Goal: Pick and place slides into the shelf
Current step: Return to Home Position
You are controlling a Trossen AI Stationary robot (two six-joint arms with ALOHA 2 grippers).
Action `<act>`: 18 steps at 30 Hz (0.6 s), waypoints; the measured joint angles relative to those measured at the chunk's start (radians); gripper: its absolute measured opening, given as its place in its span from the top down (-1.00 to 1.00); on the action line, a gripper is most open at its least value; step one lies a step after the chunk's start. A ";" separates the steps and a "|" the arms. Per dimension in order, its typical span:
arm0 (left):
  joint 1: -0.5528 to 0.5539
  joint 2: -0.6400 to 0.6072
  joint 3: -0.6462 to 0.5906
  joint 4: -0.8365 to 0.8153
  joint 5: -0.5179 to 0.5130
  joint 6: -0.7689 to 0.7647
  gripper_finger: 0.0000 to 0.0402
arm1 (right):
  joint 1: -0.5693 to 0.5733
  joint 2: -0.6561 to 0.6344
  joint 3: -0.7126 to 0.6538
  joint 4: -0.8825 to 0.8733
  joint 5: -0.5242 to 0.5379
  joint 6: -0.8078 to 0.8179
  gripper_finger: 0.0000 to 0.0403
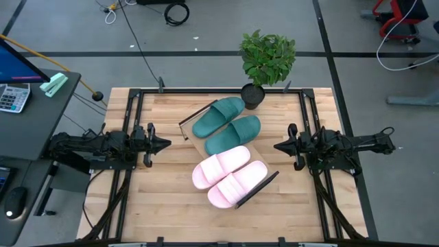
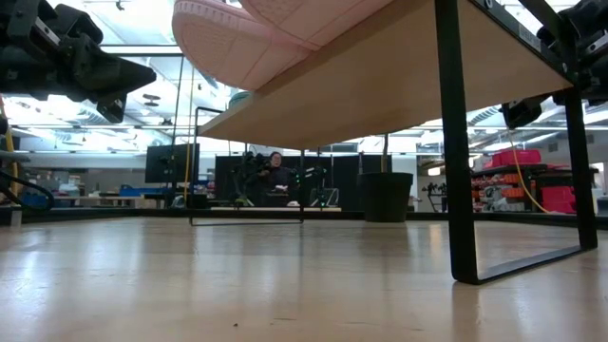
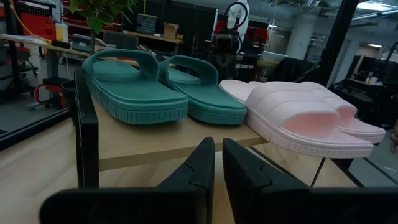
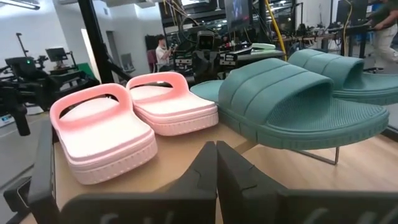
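Two teal-green slides (image 1: 226, 123) and two pale pink slides (image 1: 228, 175) lie side by side, soles down, on the light-wood shelf (image 1: 194, 140), which stands on black bar legs (image 2: 456, 190) in the table's middle. My left gripper (image 1: 167, 143) hovers left of the shelf, shut and holding nothing; its wrist view shows the teal slides (image 3: 137, 87) and pink slides (image 3: 298, 118) ahead. My right gripper (image 1: 278, 146) hovers right of the shelf, shut and holding nothing, facing the pink slides (image 4: 106, 130) and teal slides (image 4: 298, 102).
A potted plant (image 1: 266, 62) stands at the table's far edge just behind the shelf. Bare slatted tabletop (image 1: 164, 206) lies on the near side. A desk with a calculator (image 1: 14, 96) sits off the table's left. A person (image 2: 277, 176) sits far behind.
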 joint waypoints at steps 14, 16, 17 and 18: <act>0.000 0.000 0.000 0.000 0.000 0.000 0.86 | 0.000 0.000 0.000 0.000 0.000 0.019 0.91; 0.000 0.000 0.000 0.000 0.000 0.000 0.86 | 0.000 0.000 0.000 0.000 0.000 0.019 0.91; 0.000 0.000 0.000 0.000 0.000 0.000 0.85 | 0.000 0.000 0.000 0.000 0.000 0.019 0.91; 0.000 0.000 0.000 0.000 0.000 0.000 0.84 | 0.000 0.000 0.000 0.000 0.000 0.019 0.92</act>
